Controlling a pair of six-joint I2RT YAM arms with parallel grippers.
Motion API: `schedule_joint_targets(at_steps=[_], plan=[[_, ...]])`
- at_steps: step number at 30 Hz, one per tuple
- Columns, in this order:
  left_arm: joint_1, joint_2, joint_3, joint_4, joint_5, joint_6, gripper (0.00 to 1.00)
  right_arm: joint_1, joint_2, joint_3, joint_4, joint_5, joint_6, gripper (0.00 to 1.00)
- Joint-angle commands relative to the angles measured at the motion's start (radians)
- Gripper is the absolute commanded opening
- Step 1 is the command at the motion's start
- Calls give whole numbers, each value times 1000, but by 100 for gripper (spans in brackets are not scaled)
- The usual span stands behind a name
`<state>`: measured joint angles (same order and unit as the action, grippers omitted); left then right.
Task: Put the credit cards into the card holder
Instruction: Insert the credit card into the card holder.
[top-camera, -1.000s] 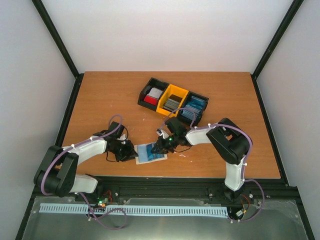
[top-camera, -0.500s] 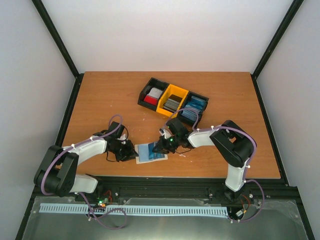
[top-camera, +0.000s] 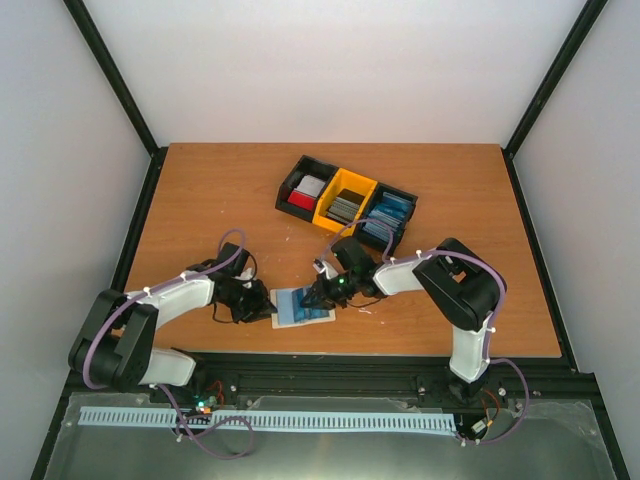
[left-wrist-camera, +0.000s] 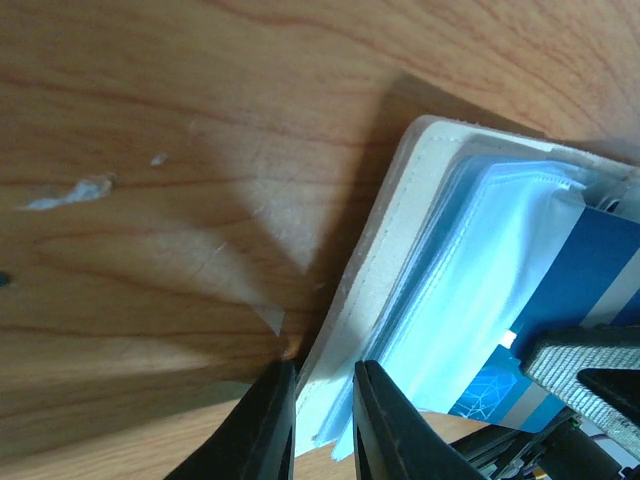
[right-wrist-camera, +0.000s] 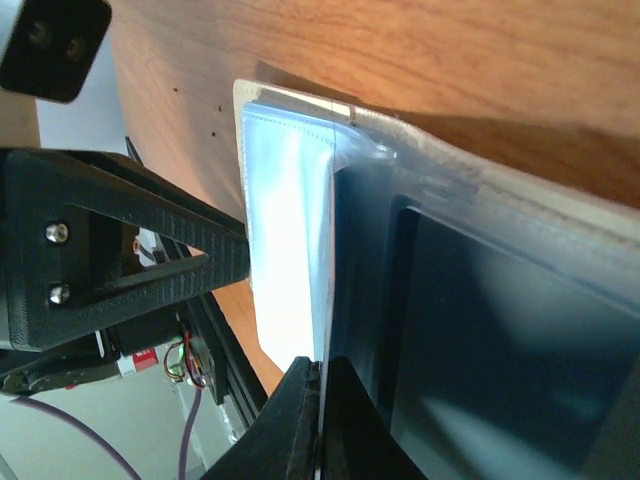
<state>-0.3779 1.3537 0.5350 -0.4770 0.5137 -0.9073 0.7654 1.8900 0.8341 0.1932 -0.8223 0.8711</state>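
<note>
A wooden table (top-camera: 220, 200) inside white walls, as I watch it from the remote station. Close to its near edge, about midway between the two arms, the card holder (top-camera: 300, 305) lies open and flat on the wood, pale inside, with clear sleeves.

The left gripper (top-camera: 262, 303) comes at it from the left. In the left wrist view its jaws are drawn narrow but still apart at the pale left rim of the card holder (left-wrist-camera: 400, 230), with the left gripper (left-wrist-camera: 320, 415) low over the wood.

A blue card (left-wrist-camera: 590, 290) with pale stripes lies on the sleeves at the right side of the holder. The right gripper (top-camera: 318, 295) reaches in from the right and sits at that side.

In the right wrist view the right gripper (right-wrist-camera: 320, 415) shows its jaws nearly together on a thin edge at the card holder (right-wrist-camera: 290, 200). I cannot tell whether that edge is a sleeve or a card.

Farther back, well apart from both grippers, stands a three-part tray (top-camera: 296, 209). Red and silver cards (top-camera: 306, 192) fill its left part, grey cards (top-camera: 345, 208) the yellow middle part, and blue cards (top-camera: 388, 212) the right part.
</note>
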Motion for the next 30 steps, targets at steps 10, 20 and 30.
schedule_joint_targets(at_steps=[10,20,30], plan=[[-6,38,-12,1,-54,13,19,29,46,45,-42,-10,-47,5],[-6,36,-4,-5,-51,13,18,34,-9,0,32,80,9,12],[-6,14,19,-25,-61,31,20,46,-161,32,-258,292,-60,41]])
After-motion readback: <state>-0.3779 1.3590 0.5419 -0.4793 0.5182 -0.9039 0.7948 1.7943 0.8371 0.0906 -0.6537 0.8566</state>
